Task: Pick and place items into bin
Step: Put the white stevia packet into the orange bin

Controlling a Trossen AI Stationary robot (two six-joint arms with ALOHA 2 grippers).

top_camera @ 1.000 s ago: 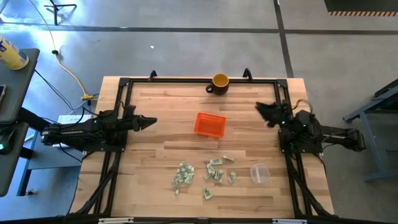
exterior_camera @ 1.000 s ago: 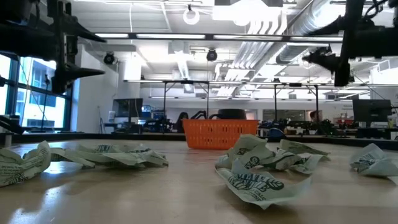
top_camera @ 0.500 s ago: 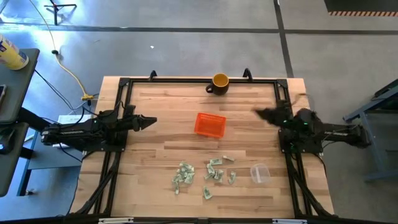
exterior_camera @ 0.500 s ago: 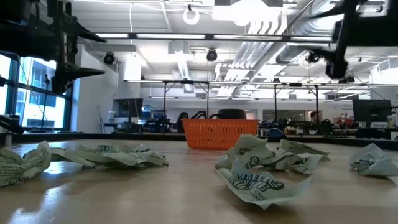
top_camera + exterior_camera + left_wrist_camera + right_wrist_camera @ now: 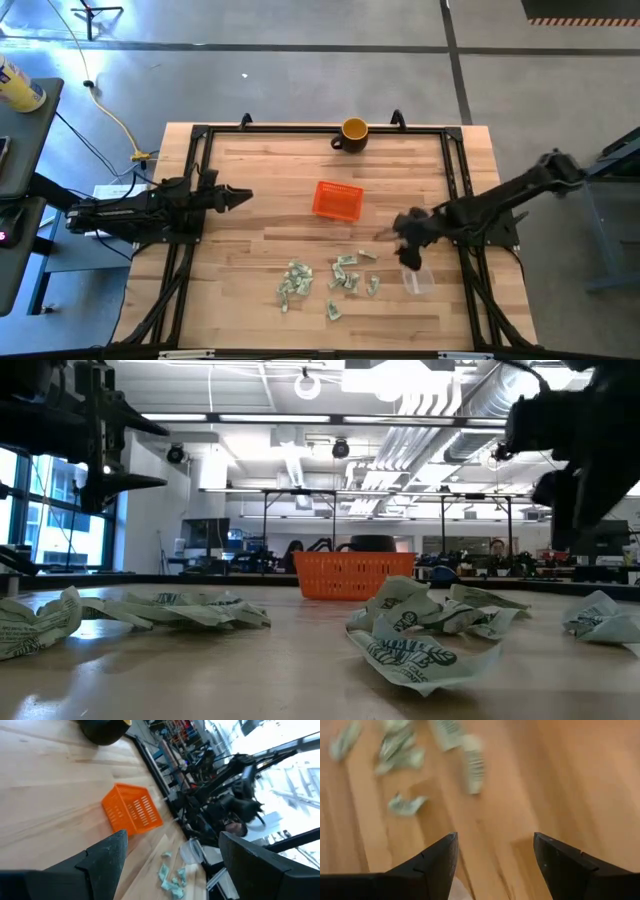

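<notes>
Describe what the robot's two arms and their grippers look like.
Both arms are dark, nearly black, built of slim jointed links. The left gripper and the right gripper each end in two matte black, wedge-shaped fingers tapering to points. Dark cabling trails behind the left arm's base. No markings are readable.

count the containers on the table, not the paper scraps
3: an orange basket mid-table, a black mug with a yellow inside at the far edge beyond it, and a clear plastic cup near the right side, partly under the right gripper.

A black mug with a yellow-orange inside (image 5: 354, 131) stands at the wooden table's (image 5: 260, 215) far edge.
</notes>
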